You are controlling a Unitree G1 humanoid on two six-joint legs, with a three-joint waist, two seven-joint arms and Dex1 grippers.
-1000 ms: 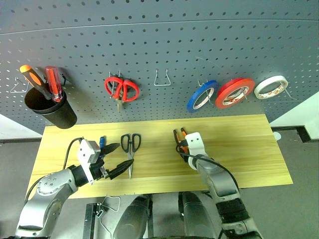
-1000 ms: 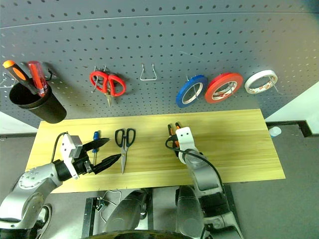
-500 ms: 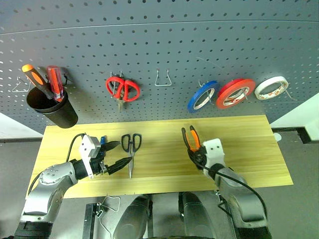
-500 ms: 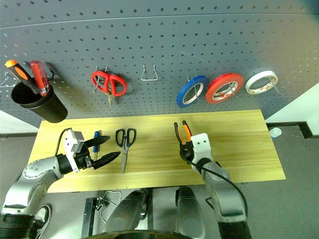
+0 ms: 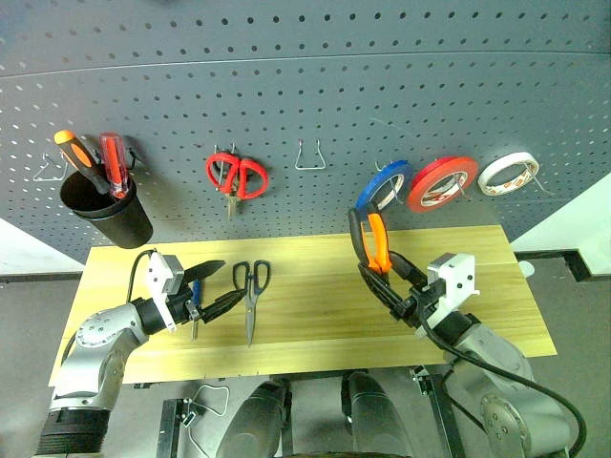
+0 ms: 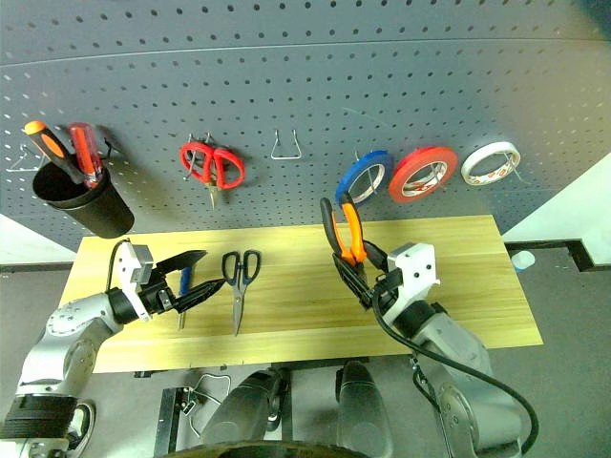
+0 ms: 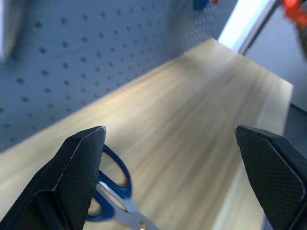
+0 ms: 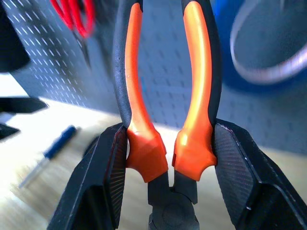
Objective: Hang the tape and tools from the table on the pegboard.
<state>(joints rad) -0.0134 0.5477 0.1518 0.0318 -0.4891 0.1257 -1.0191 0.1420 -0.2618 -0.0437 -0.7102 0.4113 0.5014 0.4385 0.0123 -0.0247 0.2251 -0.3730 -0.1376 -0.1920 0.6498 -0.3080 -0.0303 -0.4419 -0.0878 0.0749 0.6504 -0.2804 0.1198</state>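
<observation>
- Two grippers work over the pale wooden tabletop [image 5: 496, 286]: the right gripper [image 5: 389, 288] has its black textured jaws clamped on the orange-and-black-handled pliers [image 5: 372, 240], handles up, above the wood.
- The left gripper [image 5: 212, 289] holds its jaws wide apart around nothing, just above the small blue-handled screwdriver [image 6: 183, 284].
- Steel scissors with dark handles [image 5: 251, 284] lie flat beside it.
- Behind, the dark grey perforated pegboard [image 5: 315, 86] carries the thin red-orange tape ring [image 5: 441, 183] on a wire hook, between a blue roll [image 5: 384, 186] and a white roll [image 5: 507, 173].
- No writing is readable.
</observation>
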